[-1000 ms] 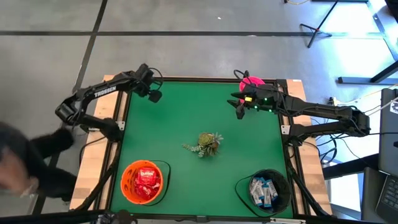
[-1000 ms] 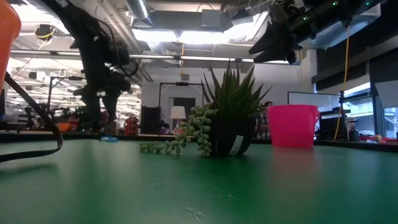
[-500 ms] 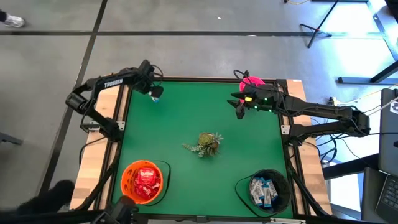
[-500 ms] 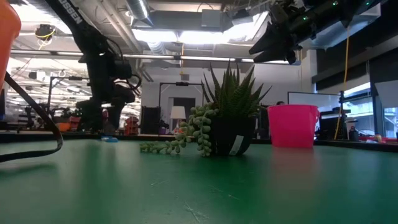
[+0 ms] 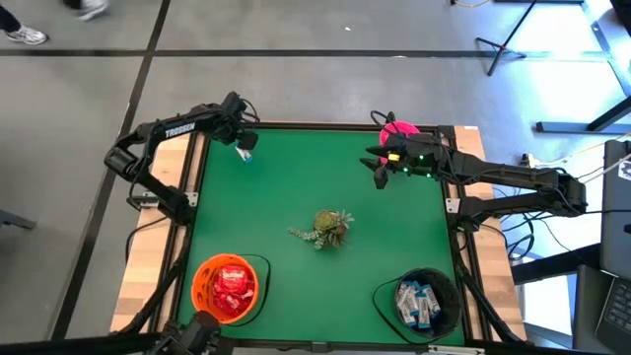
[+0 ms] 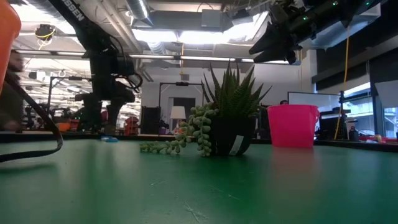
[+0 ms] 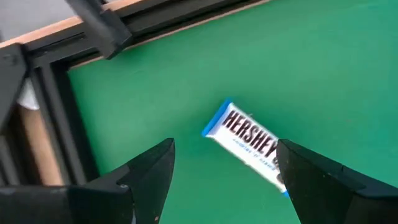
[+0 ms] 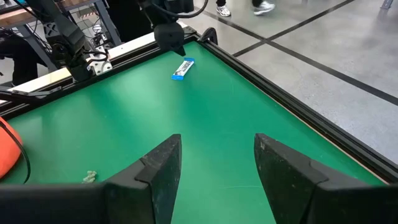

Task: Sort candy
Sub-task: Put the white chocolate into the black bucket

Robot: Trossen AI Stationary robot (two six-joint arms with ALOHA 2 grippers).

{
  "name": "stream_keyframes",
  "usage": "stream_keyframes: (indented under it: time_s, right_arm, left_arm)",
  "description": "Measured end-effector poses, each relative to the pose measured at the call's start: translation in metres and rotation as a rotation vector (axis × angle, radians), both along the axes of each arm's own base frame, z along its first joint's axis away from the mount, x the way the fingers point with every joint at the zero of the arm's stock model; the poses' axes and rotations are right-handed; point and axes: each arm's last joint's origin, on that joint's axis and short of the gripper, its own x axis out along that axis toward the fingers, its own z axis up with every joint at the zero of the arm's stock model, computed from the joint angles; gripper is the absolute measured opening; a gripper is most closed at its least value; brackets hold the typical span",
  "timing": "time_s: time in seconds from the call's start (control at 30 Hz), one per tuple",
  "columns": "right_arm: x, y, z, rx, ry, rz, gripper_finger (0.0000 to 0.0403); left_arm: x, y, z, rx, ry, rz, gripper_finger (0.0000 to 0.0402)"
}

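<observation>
One white-and-blue candy packet (image 7: pixel 249 144) lies flat on the green table near its far left corner (image 5: pixel 246 155). My left gripper (image 7: pixel 224 180) hovers just above it, open, with one finger on each side of the packet and not touching it (image 5: pixel 240 144). My right gripper (image 5: pixel 380 176) is open and held high over the far right part of the table, beside the pink bowl (image 5: pixel 399 129); in its wrist view (image 8: pixel 217 165) the packet (image 8: pixel 183 68) shows far off. More candy lies in the two near bowls.
An orange bowl (image 5: pixel 200 292) of red packets stands at the near left. A black bowl (image 5: pixel 442 318) of white-and-blue packets stands at the near right. A small potted plant (image 5: pixel 325 227) with a trailing sprig sits mid-table. A black frame edges the table.
The left arm's elbow has swung toward the table's far edge, and its gripper has drawn slightly toward the far left corner, uncovering the packet in the high view. The packet has stayed where it was. A person beside the table's left has walked off.
</observation>
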Motion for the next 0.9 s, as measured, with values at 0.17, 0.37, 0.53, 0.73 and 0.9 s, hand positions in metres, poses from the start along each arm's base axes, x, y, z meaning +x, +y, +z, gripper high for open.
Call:
stream_keyframes:
  time_s: [0.17,0.37,0.53,0.73,0.9]
  right_arm:
    - [0.0,0.0,0.0,0.001,-0.002,-0.001,0.0198]
    - [0.0,0.0,0.0,0.003,-0.003,-0.001,0.0198]
    - [0.0,0.0,0.0,0.007,-0.005,0.008,0.0198]
    - [0.0,0.0,0.0,0.007,-0.005,0.009,0.0198]
    - [0.0,0.0,0.0,0.011,-0.008,0.007,0.0198]
  left_arm:
    - [0.006,-0.006,-0.012,-0.066,0.072,-0.008,0.027]
    - [0.021,-0.009,-0.037,-0.178,0.096,-0.055,0.027]
    - [0.039,-0.022,-0.041,-0.225,0.059,-0.132,0.027]
    - [0.065,-0.06,-0.035,-0.33,0.003,-0.296,0.027]
    - [0.085,-0.099,-0.034,-0.372,0.053,-0.431,0.027]
